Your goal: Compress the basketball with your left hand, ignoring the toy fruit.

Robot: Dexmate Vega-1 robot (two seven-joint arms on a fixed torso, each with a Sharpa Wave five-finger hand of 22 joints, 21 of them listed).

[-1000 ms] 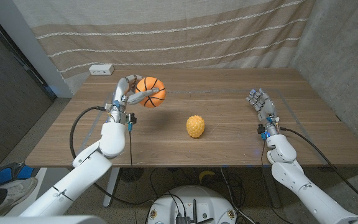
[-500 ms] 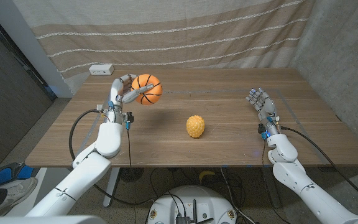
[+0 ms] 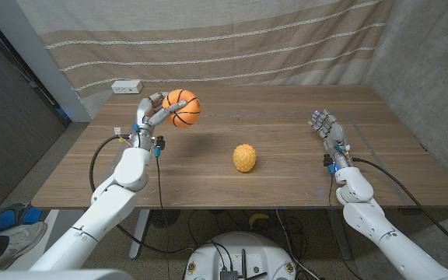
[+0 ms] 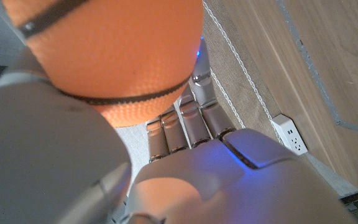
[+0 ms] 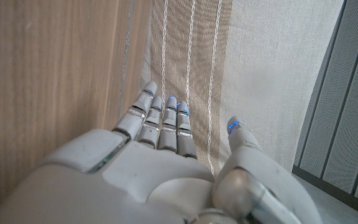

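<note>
My left hand [image 3: 152, 113] holds the orange basketball [image 3: 181, 108] in the air over the table's far left part, fingers wrapped around its left side. In the left wrist view the basketball [image 4: 114, 53] presses against my palm, with the fingers [image 4: 185, 127] curled behind it. A yellow bumpy toy fruit [image 3: 244, 158] lies on the table's middle, well right of the ball. My right hand [image 3: 329, 132] hovers on its edge above the right side of the table, fingers apart and holding nothing. The right wrist view has those fingers [image 5: 160, 121] stretched out.
The wooden table [image 3: 286, 124] spreads between both arms. A white power strip [image 3: 126, 87] sits at its far left corner, also seen as the power strip [image 4: 289, 132] in the left wrist view. A striped curtain [image 3: 232, 39] hangs behind, and a grey wall [image 3: 430, 70] stands to the right.
My left hand has carried the basketball higher and slightly to the left, farther from the toy fruit. The right hand and the fruit have stayed put.
</note>
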